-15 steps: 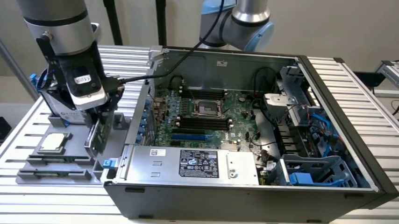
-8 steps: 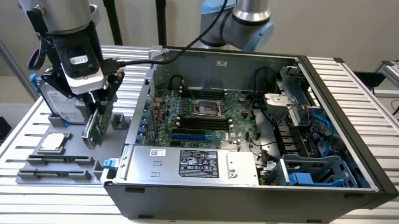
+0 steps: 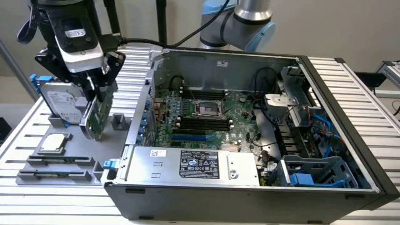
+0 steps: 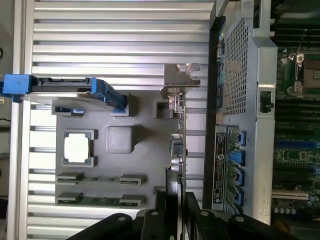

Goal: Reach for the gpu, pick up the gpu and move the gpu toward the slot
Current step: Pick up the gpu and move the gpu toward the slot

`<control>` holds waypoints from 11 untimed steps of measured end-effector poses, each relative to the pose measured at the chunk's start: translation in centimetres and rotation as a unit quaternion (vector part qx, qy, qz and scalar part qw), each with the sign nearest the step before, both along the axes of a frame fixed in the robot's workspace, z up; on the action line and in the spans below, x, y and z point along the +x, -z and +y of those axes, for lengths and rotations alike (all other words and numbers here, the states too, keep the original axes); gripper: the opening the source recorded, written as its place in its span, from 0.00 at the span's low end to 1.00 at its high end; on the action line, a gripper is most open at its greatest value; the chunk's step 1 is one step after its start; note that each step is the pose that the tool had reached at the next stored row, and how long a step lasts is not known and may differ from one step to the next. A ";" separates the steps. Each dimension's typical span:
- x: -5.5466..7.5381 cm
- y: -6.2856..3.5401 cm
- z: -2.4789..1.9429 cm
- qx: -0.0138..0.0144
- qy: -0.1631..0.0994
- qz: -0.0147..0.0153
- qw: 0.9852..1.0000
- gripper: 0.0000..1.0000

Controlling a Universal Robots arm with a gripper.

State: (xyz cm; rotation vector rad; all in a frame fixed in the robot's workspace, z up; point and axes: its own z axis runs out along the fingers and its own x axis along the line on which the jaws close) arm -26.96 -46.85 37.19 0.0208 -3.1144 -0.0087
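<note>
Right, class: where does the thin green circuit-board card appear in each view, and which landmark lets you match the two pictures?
Exterior view: the thin green circuit-board card stands on edge at that view's left, beside the open dark computer case, gripped by the hand.
Wrist view: edge-on, a narrow strip running from its silver bracket to the hand.
Shared landmark: the small square silver processor chip.

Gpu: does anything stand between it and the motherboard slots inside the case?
Yes. The gpu, in the hand, is outside the case; its side wall rises between the card and the motherboard.
</note>
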 end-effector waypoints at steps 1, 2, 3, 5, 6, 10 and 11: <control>0.2 -0.45 0.00 0.000 0.000 0.000 1.000 0.26; 0.4 -0.90 0.00 0.000 0.000 0.000 1.000 0.26; 0.8 -1.37 0.00 0.000 0.000 0.000 1.000 0.26; 1.7 -2.28 -0.04 0.000 0.000 0.001 1.000 0.26; 2.1 -2.72 -0.07 0.000 0.000 0.001 1.000 0.26; 4.0 -4.56 -0.22 0.001 0.000 0.002 1.000 0.26; 4.4 -5.01 -0.26 0.001 0.000 0.002 1.000 0.26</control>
